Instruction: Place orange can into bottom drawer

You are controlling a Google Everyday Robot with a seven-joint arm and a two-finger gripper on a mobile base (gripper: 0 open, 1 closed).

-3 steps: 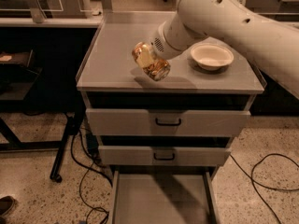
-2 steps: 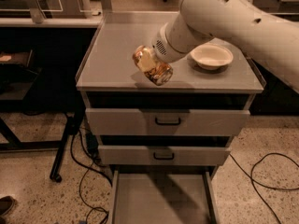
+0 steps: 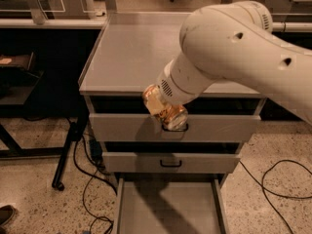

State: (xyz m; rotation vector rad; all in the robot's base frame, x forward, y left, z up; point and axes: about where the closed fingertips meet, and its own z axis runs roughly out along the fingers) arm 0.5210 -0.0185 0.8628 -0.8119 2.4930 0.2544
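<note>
Orange can: aloft just past the surface's front edge, before the top drawer's face.
Gripper: my fingers clamp the orange can.
Bottom drawer: open, directly below.
Done: can lifted, drawer open.
Left: lower, release inside.

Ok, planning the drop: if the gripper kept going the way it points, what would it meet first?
The gripper, holding the orange can, points down-left. Likely first: the left wall of the bottom drawer, or the floor beside it; depth unclear.
</note>
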